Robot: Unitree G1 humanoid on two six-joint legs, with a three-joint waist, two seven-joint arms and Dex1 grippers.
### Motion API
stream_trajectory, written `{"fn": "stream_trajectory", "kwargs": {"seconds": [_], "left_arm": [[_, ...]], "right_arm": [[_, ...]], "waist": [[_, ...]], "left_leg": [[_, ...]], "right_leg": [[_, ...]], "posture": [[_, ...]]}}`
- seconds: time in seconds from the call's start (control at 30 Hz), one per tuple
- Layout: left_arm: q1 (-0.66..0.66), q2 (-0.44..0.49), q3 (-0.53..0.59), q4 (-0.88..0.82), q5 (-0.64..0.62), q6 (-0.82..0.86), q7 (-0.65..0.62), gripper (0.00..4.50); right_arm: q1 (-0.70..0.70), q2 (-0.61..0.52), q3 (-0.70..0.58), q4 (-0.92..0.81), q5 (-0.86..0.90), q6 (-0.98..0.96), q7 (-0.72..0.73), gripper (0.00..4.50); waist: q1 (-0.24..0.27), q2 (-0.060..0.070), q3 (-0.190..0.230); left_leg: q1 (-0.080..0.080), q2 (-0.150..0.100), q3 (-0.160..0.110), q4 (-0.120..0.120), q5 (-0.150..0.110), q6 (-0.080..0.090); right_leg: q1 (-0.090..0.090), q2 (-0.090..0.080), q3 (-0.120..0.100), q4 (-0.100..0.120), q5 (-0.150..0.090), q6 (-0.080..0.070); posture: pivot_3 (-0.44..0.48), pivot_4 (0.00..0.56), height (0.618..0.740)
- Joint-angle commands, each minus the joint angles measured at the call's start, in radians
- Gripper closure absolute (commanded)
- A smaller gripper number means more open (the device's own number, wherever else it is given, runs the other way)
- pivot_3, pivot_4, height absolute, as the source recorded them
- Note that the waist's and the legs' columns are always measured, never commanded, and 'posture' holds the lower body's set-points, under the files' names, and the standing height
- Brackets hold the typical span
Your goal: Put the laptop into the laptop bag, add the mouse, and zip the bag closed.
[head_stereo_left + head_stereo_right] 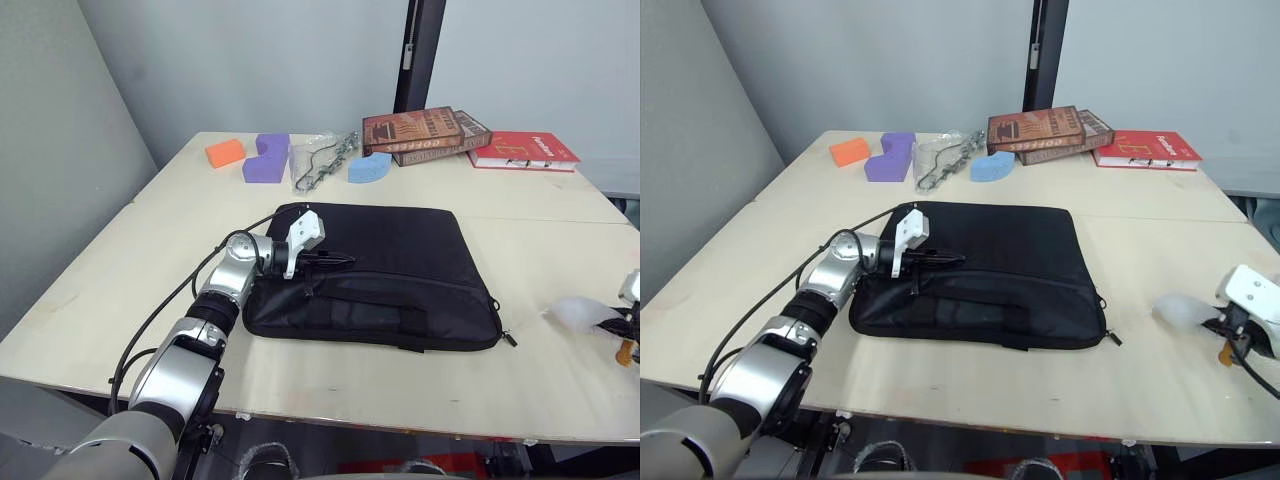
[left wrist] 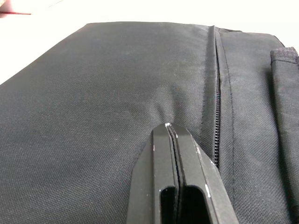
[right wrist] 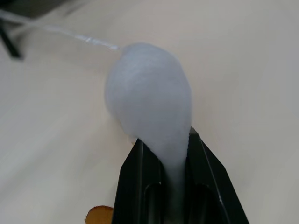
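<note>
The black laptop bag point(image 1: 400, 250) lies flat in the middle of the table, front pocket and handles toward me. My left gripper point(image 1: 345, 260) rests on the bag's top face, shut, its tips point(image 2: 169, 127) pressed on the fabric just beside the zipper point(image 2: 216, 116). At the table's right edge my right gripper point(image 1: 1215, 325) is shut on a puffy white lump point(image 3: 149, 93) with an orange tip point(image 3: 99, 215). The laptop and the mouse are out of view.
At the back of the table lie an orange foam block point(image 1: 225, 153), a purple one point(image 1: 267, 157), a blue one point(image 1: 370, 167), a clear plastic pouch point(image 1: 320, 160), stacked brown books point(image 1: 425, 130) and a red book point(image 1: 522, 150). Bare tabletop point(image 1: 560, 260) separates the bag from my right gripper.
</note>
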Motion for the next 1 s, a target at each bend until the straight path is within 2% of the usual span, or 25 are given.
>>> {"fn": "stream_trajectory", "kwargs": {"seconds": [0.03,0.13,0.3,0.6,0.7,0.9,0.97,1.0], "left_arm": [[0.072,0.01,-0.093,0.05,0.088,0.063,-0.055,4.5],[0.077,0.022,-0.105,0.042,0.103,0.068,-0.063,4.5],[0.099,0.039,-0.116,0.029,0.116,0.068,-0.071,4.5],[0.107,0.049,-0.117,0.012,0.116,0.075,-0.071,4.5],[0.11,0.046,-0.117,0.003,0.113,0.081,-0.069,4.5],[0.115,0.049,-0.113,-0.007,0.108,0.088,-0.071,4.5],[0.117,0.053,-0.114,-0.008,0.11,0.087,-0.074,4.5],[0.119,0.054,-0.114,-0.01,0.11,0.087,-0.075,4.5]], "right_arm": [[-0.068,0.018,0.031,0.034,-0.032,-0.009,-0.086,4.48],[-0.151,0.043,0.083,0.098,-0.084,-0.047,-0.175,4.48],[-0.228,0.083,0.141,0.139,-0.1,-0.075,-0.22,4.48],[-0.318,0.159,0.154,0.166,-0.071,-0.063,-0.288,4.48],[-0.321,0.188,0.151,0.143,-0.051,-0.031,-0.296,4.48],[-0.239,0.175,0.17,0.061,-0.03,0.0,-0.225,4.48],[-0.221,0.172,0.157,0.043,-0.014,0.008,-0.214,3.6],[-0.206,0.168,0.149,0.024,0.006,0.021,-0.193,3.3]], "waist": [[0.003,0.001,0.0],[-0.002,0.002,0.0],[-0.009,0.002,-0.001],[-0.012,0.003,-0.001],[-0.01,0.003,-0.001],[-0.008,0.003,-0.001],[-0.009,0.003,-0.001],[-0.009,0.003,-0.001]], "left_leg": [[0.0,0.0,0.0,0.0,0.0,0.0],[0.0,-0.001,0.001,-0.001,0.0,0.001],[0.0,-0.001,0.001,-0.002,-0.001,0.001],[0.001,-0.001,0.001,-0.002,-0.002,0.002],[0.0,-0.001,0.001,-0.002,-0.002,0.002],[0.0,-0.001,0.001,-0.002,-0.003,0.002],[0.0,-0.001,0.001,-0.002,-0.003,0.001],[0.0,-0.001,0.001,-0.002,-0.003,0.001]], "right_leg": [[0.0,0.0,0.0,0.0,0.0,0.0],[0.0,-0.001,0.0,-0.001,0.0,0.0],[0.001,-0.001,0.0,-0.003,0.0,0.0],[0.003,-0.001,-0.001,-0.005,0.0,0.0],[0.003,-0.001,-0.001,-0.006,0.0,0.0],[0.003,-0.001,-0.001,-0.007,0.0,-0.001],[0.003,-0.001,-0.001,-0.007,0.0,0.0],[0.003,-0.001,-0.001,-0.008,0.0,-0.001]], "posture": [[0.0,0.15,0.734],[0.0,0.15,0.734],[0.0,0.15,0.734],[0.0,0.15,0.734],[0.0,0.15,0.734],[0.0,0.15,0.734],[0.0,0.15,0.734],[0.0,0.15,0.734]]}}
